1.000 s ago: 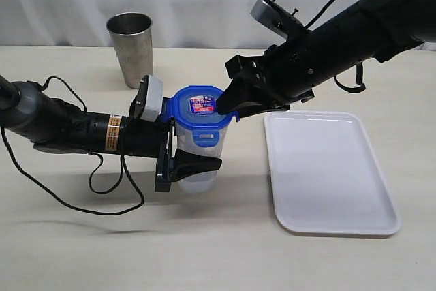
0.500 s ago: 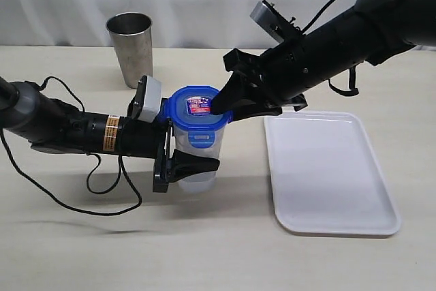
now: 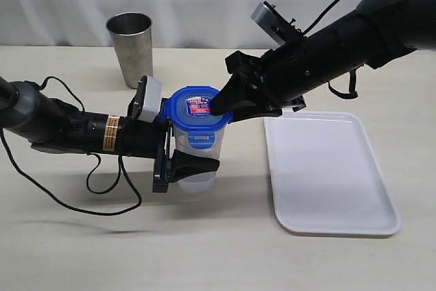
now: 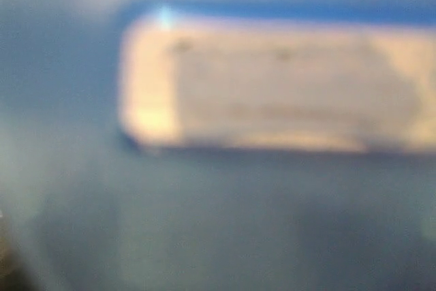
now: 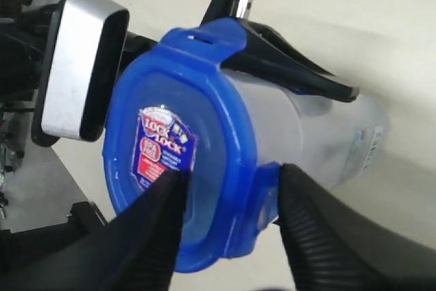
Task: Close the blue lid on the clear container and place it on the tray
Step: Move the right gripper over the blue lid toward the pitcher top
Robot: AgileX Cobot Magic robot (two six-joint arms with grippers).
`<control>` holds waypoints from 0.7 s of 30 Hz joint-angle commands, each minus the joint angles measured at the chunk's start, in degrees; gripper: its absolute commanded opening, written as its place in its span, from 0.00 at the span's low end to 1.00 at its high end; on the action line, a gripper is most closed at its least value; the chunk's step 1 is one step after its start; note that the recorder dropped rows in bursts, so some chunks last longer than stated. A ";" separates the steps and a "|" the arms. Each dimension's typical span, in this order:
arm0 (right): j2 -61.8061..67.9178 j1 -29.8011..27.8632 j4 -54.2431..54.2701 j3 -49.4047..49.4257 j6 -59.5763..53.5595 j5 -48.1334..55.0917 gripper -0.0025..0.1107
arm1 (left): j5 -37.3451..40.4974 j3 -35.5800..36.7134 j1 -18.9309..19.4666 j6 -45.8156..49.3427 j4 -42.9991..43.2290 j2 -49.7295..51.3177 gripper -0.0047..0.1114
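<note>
**Latching the lid, with the tray step not yet begun**

The small round-cornered blue plastic lid [image 3: 197, 108] with its red-and-white sticker [image 5: 163, 144] sits on top of the tall translucent clear plastic container [image 3: 197, 183]. The capping part of the job therefore looks mostly done.

The container stands upright left of centre. The left gripper [image 3: 208, 155] holds it around the body, its 2 fingers clamped on the near and far sides. Whether the base touches the pale tabletop [image 3: 225, 250] I cannot tell. The left wrist view is a blur of blue and beige and adds nothing.

The right gripper [image 3: 226, 110] reaches in from the right to the lid's right edge. In the right wrist view its 2 fingers are apart, astride 1 snap flap. 1 tip rests on the lid's top just beside the sticker, and the other lies just beside the flap's outer face. They do not look clamped on it.

Of the 4 flaps, the near one looks folded down against the wall. The one next to the left gripper flares outward, so I judge the latching unfinished.

The flat rectangular white plastic tray [image 3: 327, 168] lies to the right, near the container but apart from it, with nothing on it. Placing is wholly left to do. The shiny steel cup [image 3: 130, 49] stands at the far left, well apart.
</note>
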 commanded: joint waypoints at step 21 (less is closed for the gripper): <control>-16.07 2.13 -7.65 1.39 -19.86 -5.91 0.53 | 0.67 -0.28 -1.07 -0.41 -0.19 -0.27 0.04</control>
